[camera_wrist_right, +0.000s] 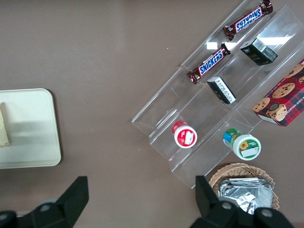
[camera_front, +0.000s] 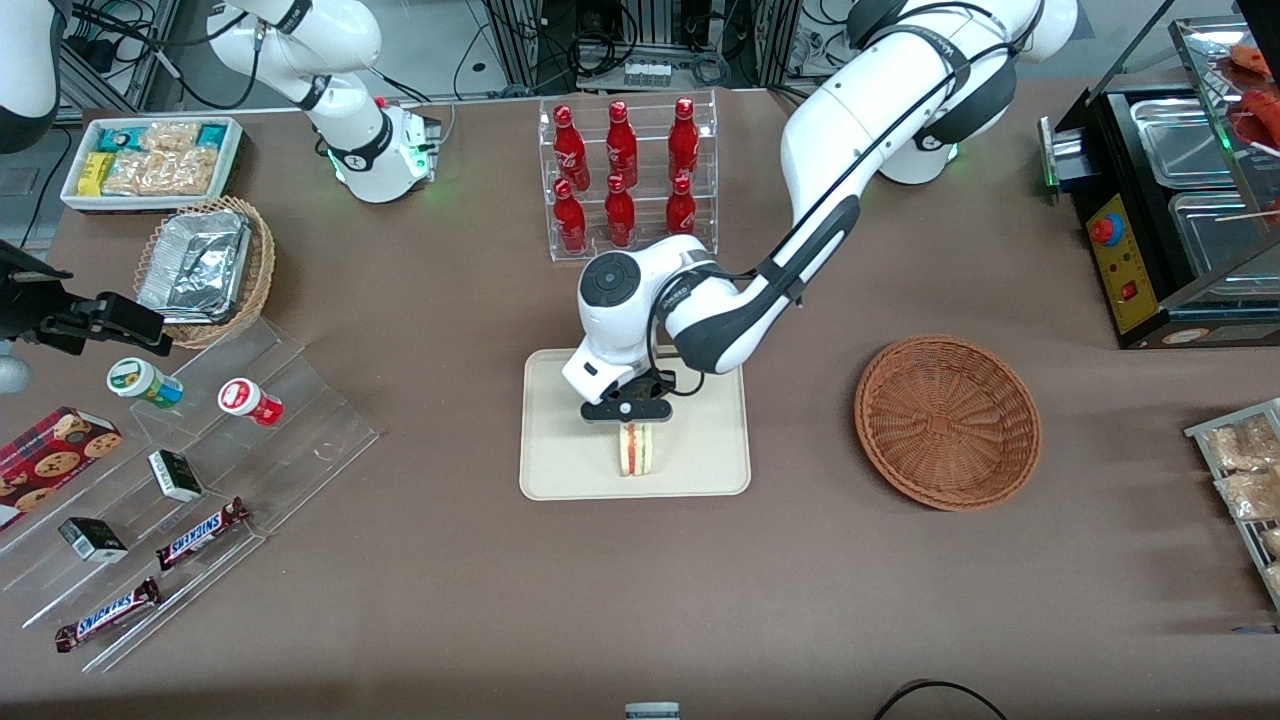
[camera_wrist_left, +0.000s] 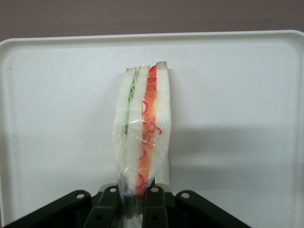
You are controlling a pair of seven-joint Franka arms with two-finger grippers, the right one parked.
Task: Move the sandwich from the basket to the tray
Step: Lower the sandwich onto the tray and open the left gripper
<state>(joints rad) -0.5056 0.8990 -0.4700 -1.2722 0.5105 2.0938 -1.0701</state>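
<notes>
Sandwich [camera_front: 636, 450] standing on its edge on the cream tray [camera_front: 560, 470], pinched by the tool [camera_front: 628, 412].
Both black fingers [camera_wrist_left: 110, 205] clamp the clear wrap at the wedge's end, filling stripes facing up. The reddish wicker basket [camera_front: 947, 421] sits on the table [camera_front: 640, 580] beside the tray, toward the working arm's end.

Brown table [camera_front: 640, 580], tray [camera_front: 560, 470], basket [camera_front: 947, 421] (wicker), gripper [camera_front: 633, 420] above tray

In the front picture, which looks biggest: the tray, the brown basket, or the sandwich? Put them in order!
1. Tray
2. Basket, looking nearly as big
3. Sandwich, far smaller, standing on the tray with the claw shut on its wrap.
</notes>
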